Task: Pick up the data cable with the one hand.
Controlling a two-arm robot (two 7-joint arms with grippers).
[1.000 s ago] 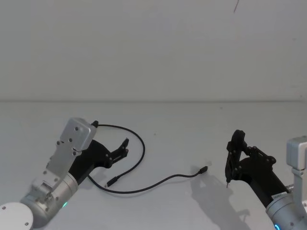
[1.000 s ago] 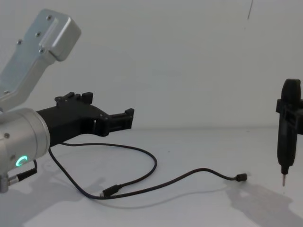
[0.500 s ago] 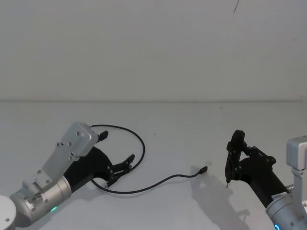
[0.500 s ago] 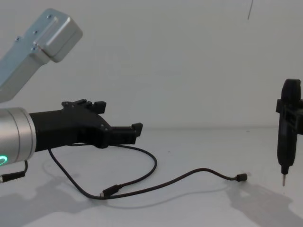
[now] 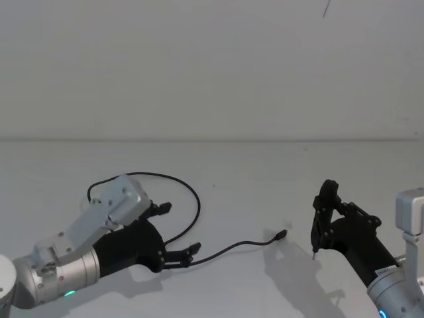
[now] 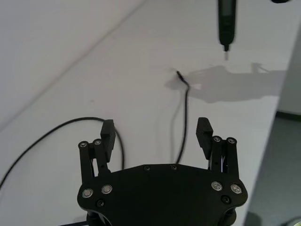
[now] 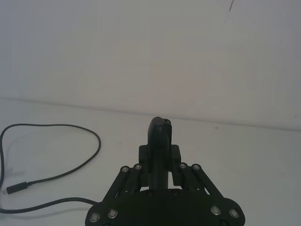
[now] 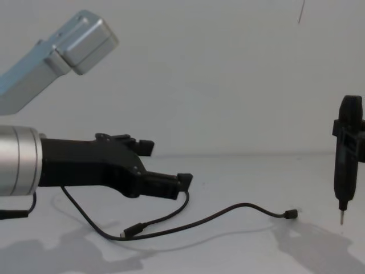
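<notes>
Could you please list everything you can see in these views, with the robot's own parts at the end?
data cable: one, black, loose on the table, looped at the left, one plug out toward the right
table: one, white, under everything
wall: one, white, behind the table
pen-shaped tool: one, black with a thin metal tip, upright at the right, tip just above the table
left gripper: one, black on a silver arm, open, low at the left with a cable stretch running between its fingers
right gripper: one, black, at the right, shut on the pen-shaped tool
</notes>
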